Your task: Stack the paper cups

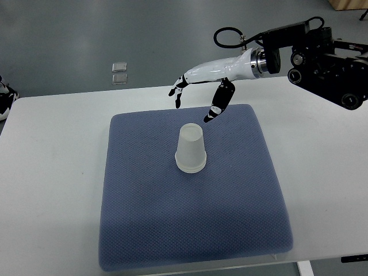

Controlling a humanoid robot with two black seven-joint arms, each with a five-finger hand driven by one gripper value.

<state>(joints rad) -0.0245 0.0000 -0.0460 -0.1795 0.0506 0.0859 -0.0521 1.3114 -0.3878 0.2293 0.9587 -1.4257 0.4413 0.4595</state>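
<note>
On the blue mat [190, 230] covering the white surface [52, 172], a white paper cup [191, 149] stands upside down near the middle — the right hand [201, 86] hovers at its one o'clock, fingers spread, holding nothing, apart from it.

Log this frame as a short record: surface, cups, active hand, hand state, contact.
surface: white table with a blue mat on it
cups: white paper cup, upside down, near the middle of the mat; whether it is one or a stack, cannot tell
active hand: right hand, above the mat's far edge
hand state: fingers spread, holding nothing
contact: none; hand clear of the cup
left hand: not in view
</note>
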